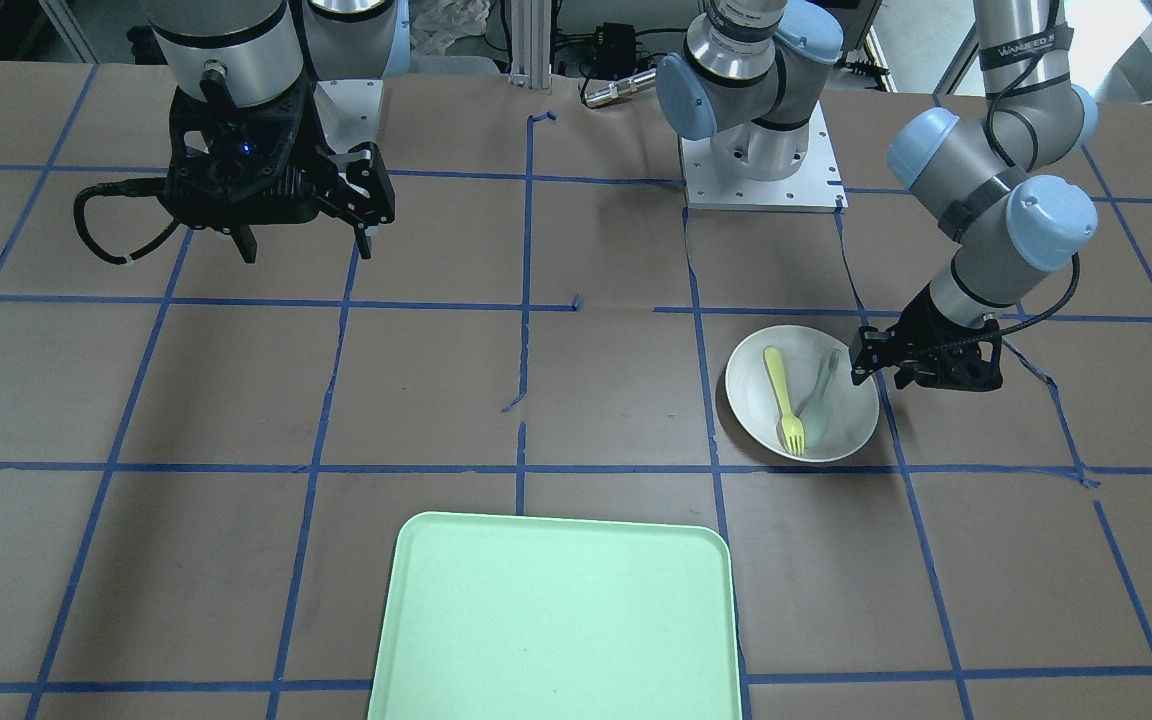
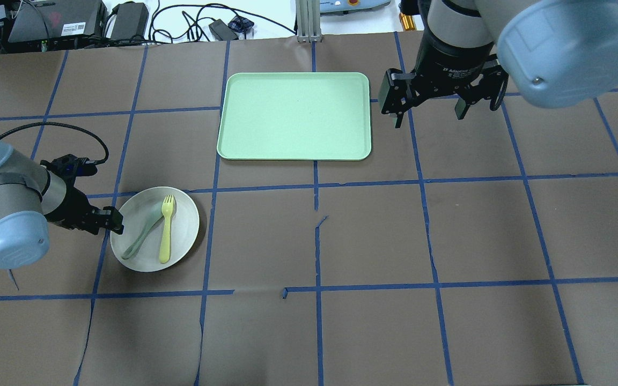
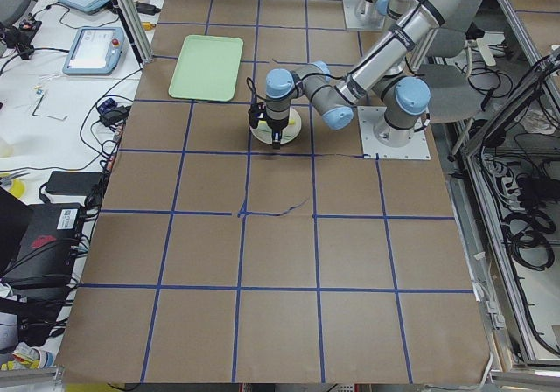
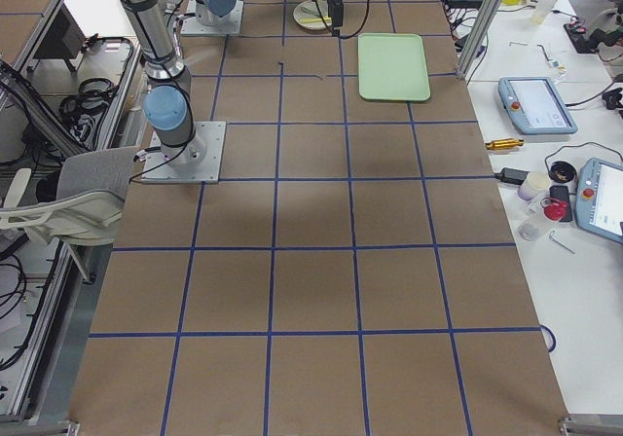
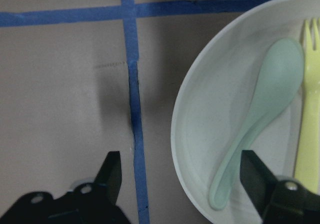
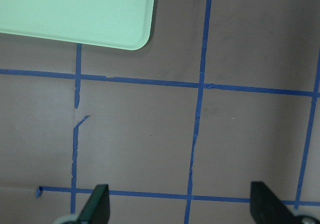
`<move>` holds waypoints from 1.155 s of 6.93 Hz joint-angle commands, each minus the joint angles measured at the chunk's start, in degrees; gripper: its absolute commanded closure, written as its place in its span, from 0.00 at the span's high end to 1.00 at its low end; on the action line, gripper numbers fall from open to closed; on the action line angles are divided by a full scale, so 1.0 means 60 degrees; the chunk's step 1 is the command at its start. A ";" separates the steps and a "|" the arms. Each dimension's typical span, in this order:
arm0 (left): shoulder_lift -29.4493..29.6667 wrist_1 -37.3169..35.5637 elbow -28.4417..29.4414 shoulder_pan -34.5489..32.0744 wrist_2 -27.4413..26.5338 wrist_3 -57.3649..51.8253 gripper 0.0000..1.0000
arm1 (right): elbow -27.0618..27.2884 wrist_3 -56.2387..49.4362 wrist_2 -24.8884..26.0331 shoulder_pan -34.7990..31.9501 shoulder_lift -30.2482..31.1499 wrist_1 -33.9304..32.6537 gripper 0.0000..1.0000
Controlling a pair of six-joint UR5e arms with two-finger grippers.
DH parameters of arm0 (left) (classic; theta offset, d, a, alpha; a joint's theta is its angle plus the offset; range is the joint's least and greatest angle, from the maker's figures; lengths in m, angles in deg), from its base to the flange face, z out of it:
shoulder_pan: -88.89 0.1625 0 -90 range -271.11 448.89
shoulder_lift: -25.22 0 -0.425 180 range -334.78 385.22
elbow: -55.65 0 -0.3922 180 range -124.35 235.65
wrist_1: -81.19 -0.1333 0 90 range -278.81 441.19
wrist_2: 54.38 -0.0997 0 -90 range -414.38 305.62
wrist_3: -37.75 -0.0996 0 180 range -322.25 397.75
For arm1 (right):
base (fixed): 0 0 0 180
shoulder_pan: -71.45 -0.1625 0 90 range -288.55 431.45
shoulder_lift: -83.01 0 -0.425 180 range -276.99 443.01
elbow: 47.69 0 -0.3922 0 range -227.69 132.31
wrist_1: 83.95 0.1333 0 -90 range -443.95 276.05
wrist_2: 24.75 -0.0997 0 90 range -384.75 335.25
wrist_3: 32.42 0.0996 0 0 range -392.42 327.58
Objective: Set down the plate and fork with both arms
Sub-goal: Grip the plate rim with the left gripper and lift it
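The off-white plate (image 2: 183,228) lies on the table at my left, with the pale-yellow fork (image 2: 166,231) and a grey-green spoon (image 2: 142,236) lying in it side by side. My left gripper (image 2: 111,221) is open and low at the plate's outer edge. In the left wrist view (image 5: 182,184) its fingers stand either side of the plate's rim (image 5: 176,134), one over the table, one over the plate's inside near the fork (image 5: 307,114). My right gripper (image 2: 429,112) is open and empty, high above the table just right of the tray.
The empty mint-green tray (image 2: 294,115) lies at the far middle of the table; its corner shows in the right wrist view (image 6: 75,9). The brown table has blue tape grid lines. Cables and devices lie beyond the table's far edge.
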 commanded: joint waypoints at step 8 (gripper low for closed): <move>0.0401 0.1940 0.2062 -0.0554 0.1839 0.1365 0.00 | -0.0009 0.0000 0.0011 -0.0015 -0.0001 0.0014 1.00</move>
